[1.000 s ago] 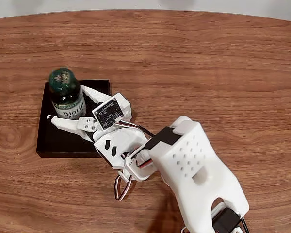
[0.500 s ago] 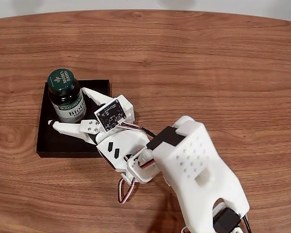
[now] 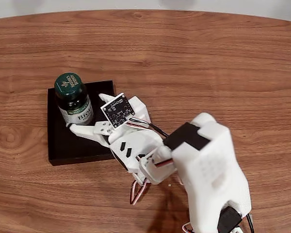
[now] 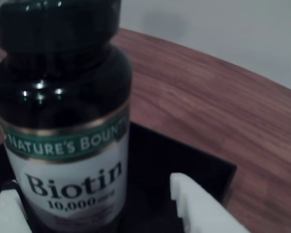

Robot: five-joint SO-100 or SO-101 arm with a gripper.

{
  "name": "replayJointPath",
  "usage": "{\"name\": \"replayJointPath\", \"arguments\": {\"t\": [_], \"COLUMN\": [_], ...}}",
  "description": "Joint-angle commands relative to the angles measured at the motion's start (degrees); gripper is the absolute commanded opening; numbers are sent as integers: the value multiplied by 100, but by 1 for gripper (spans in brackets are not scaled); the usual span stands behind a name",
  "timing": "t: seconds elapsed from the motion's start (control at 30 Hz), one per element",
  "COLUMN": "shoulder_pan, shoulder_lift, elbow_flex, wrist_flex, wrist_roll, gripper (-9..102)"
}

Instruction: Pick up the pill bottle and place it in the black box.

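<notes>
Your gripper [image 3: 87,112] has its two fingers spread, one on each side of the bottle [image 3: 74,99], with a gap visible in the wrist view. The bottle stands upright inside the black box [image 3: 75,148].

A wooden table [image 3: 208,63] with brown grain carries the black box [image 3: 72,145], which lies flat on it at about nine o'clock in the fixed view. The wrist view shows the tabletop [image 4: 208,111] beyond the box [image 4: 184,160].
</notes>
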Motion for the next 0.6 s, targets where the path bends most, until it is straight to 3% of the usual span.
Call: {"name": "replayJointPath", "arguments": {"t": [0.0, 0.57], "shoulder_pan": [149, 1002], "shoulder_lift": [1011, 4219], "elbow_flex": [299, 2215], "wrist_flex": [185, 2065], "wrist_roll": [114, 448], "gripper": [35, 28]}}
